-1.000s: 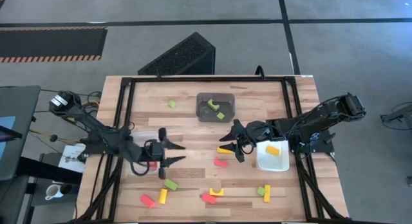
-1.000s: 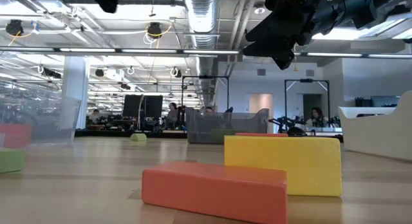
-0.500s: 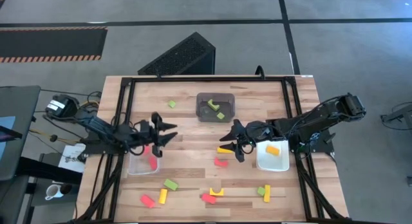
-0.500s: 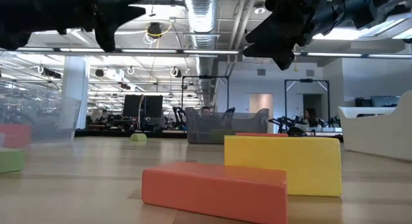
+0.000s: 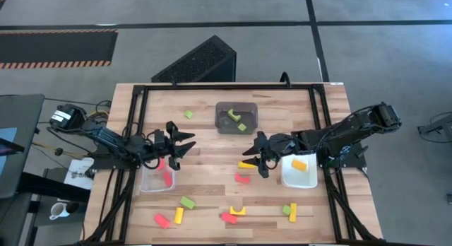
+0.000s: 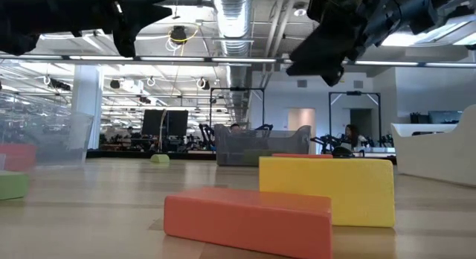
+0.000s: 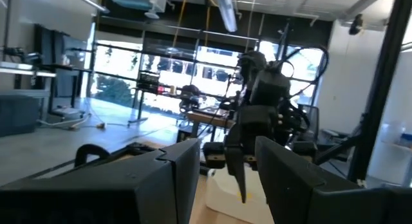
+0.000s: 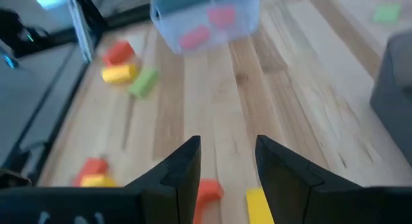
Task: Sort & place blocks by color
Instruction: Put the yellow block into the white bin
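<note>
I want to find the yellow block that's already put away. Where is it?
In the high view, the yellow block lies inside the white bin on the table's right side, beside the right gripper.

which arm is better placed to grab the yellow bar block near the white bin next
Right. Its open end effector hovers just above the yellow bar block, beside the white rectangular bin; the left end effector is open over bare table near the clear plastic bin.

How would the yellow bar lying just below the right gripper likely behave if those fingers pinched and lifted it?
The yellow bar looks solid with flat faces, so it should stay stiff and probably not roll. It lies flat on the table, so tipping seems unlikely. Being small, it is probably light for the right gripper.
</note>
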